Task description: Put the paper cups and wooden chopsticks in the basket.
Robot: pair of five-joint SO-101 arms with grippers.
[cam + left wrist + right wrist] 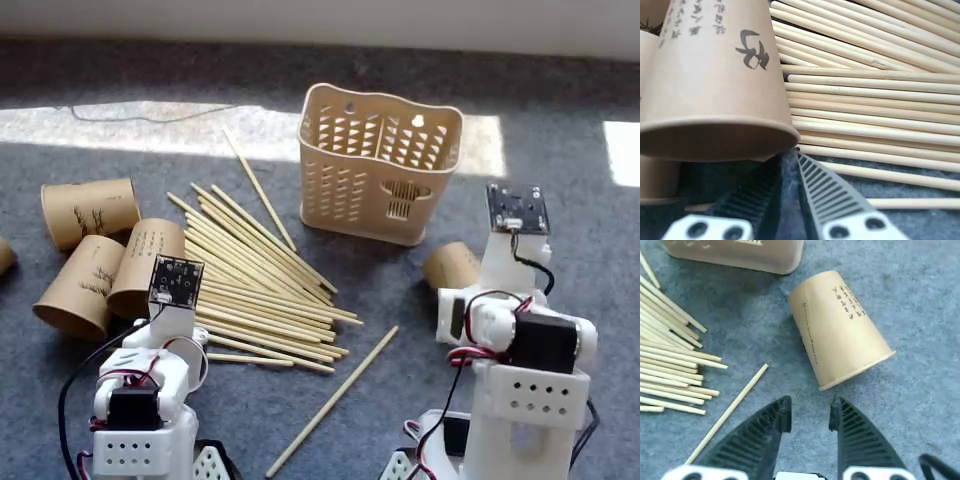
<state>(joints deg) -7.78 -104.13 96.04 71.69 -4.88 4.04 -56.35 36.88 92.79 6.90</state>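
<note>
4-5 cups [88,212], 1 basket [355,190], approx. 30 chopsticks [260,290]

Not much besides the fuzzy grey worktop [250,410] and a thin dark cable [140,120] lying across the sunlit strip, well out beyond the left end effector [791,152].

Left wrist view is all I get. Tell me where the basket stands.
Observer: The basket stands upright beyond the far side of the chopstick pile.
Operator: Report any cups away from my arm.
Observer: One paper cup lies on its side near the basket, before the right arm.
Operator: Name any stray chopsticks.
Observer: A single chopstick lies apart from the pile, between the two arms.
</note>
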